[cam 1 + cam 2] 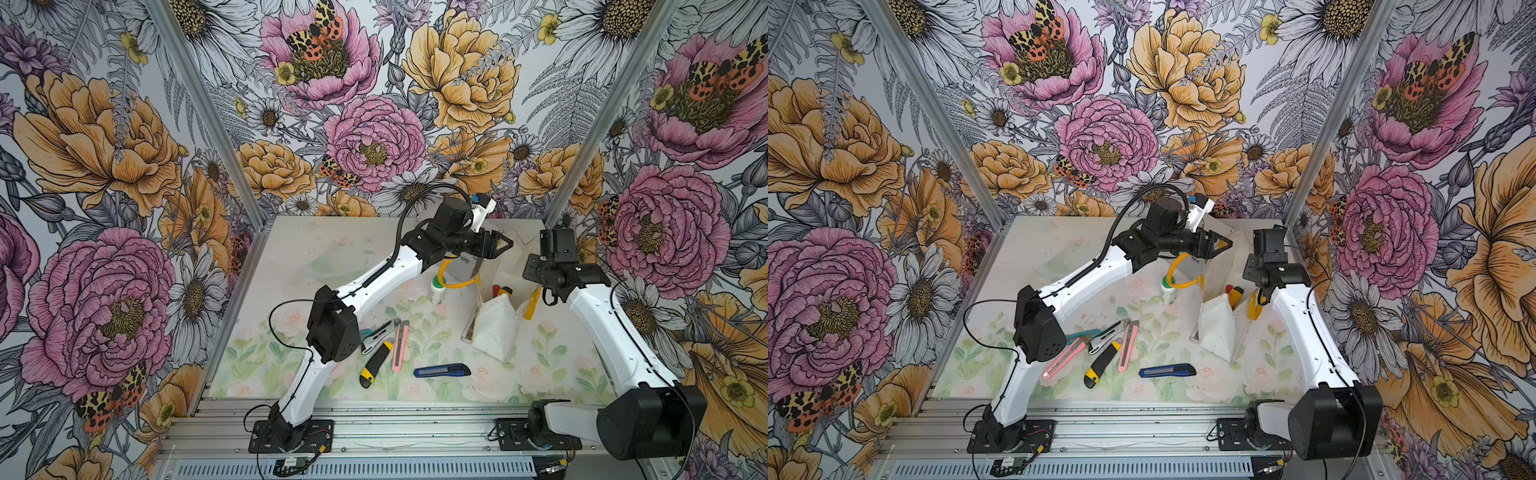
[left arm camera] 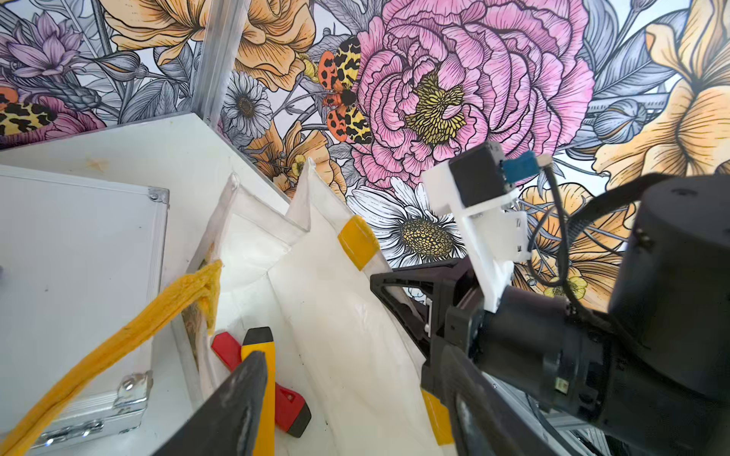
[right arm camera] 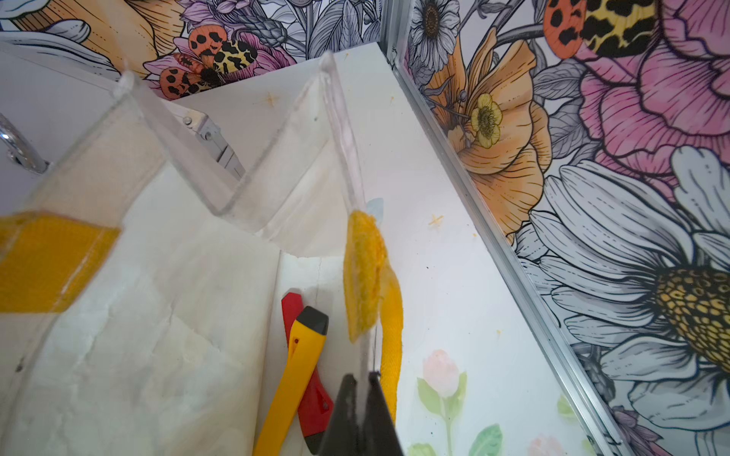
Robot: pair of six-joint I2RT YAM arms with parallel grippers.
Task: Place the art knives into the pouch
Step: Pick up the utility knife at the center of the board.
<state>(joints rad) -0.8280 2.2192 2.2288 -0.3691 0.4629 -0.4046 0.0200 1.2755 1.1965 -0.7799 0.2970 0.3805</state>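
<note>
Pouch [image 1: 496,328] stands open at the back right of the table [image 1: 291,249] in both top views. From my seat I can see the art knife [image 1: 505,291], yellow with a black tip, lying inside it beside a red knife [image 1: 496,289]. My left gripper [image 1: 500,246] hangs over the pouch's mouth with its jaws apart and nothing between them. The right arm [image 1: 598,316] sits close against the pouch's right side by a yellow handle [image 1: 533,305]; I cannot see its fingers from above. A white bottle [image 1: 437,289] stands just left of the pouch, and loose knives [image 1: 400,345] lie on the mat nearer the front.

In the left wrist view I look down into the pouch [image 2: 335,316]. The art knife [image 2: 270,379] lies across the red knife [image 2: 290,406] on the bottom. The two fingers [image 2: 237,406] stand wide apart with nothing in them. A silver case [image 2: 79,256] stands just beside the pouch, with a yellow handle draped against it.

In the right wrist view the right gripper [image 3: 361,385] is pinched tight on the pouch's thin rim, just beside a handle's stitched end. The art knife [image 3: 292,375] rests inside, touching the red knife [image 3: 312,402] under it.
</note>
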